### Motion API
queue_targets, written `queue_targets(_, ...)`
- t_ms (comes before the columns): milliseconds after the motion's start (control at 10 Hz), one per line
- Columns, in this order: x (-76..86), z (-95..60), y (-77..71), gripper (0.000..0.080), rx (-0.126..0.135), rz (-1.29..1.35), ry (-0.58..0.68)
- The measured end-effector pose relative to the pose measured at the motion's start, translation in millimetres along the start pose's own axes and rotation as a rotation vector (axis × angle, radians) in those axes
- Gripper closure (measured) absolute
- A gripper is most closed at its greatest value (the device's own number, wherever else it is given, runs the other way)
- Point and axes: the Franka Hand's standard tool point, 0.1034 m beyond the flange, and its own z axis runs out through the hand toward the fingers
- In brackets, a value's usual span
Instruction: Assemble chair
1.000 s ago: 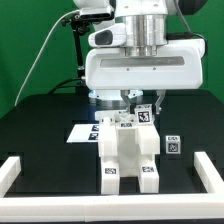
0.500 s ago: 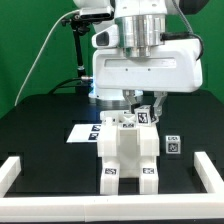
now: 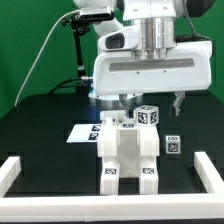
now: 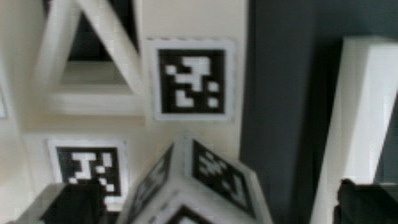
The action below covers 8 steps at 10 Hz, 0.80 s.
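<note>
The partly built chair (image 3: pixel 130 152) stands mid-table as a glossy white block of panels and leg bars with square tags. A small tagged cube (image 3: pixel 148 116) rests on its top at the back, toward the exterior view's right. My gripper (image 3: pixel 149 102) hangs just above the cube, open, one finger on each side and not touching it. In the wrist view the cube (image 4: pixel 201 185) sits between the dark fingertips (image 4: pixel 71 205), close beside the left one and well apart from the right, and a tagged white panel (image 4: pixel 191 78) lies beyond it. My gripper (image 4: pixel 214 208) holds nothing.
The marker board (image 3: pixel 84 132) lies flat on the black table to the chair's left in the exterior view. A small tagged white part (image 3: pixel 172 145) sits to the chair's right. A white border rail (image 3: pixel 18 172) runs round the table's front and sides.
The jaws have opened wide and let go of the cube, which stays on top of the chair. The hand has shifted slightly sideways.
</note>
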Motion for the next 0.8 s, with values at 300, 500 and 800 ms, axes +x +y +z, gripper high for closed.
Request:
queue_targets(300,0.5,-0.2,3.6,0.015,-0.01,-0.26,-0.001)
queue_targets(500,1.5,-0.8,6.4,0.015,-0.012,-0.395,-0.001)
queue_targets(800,1.0,-0.2,6.5,0.0254,-0.011,-0.321,-0.002)
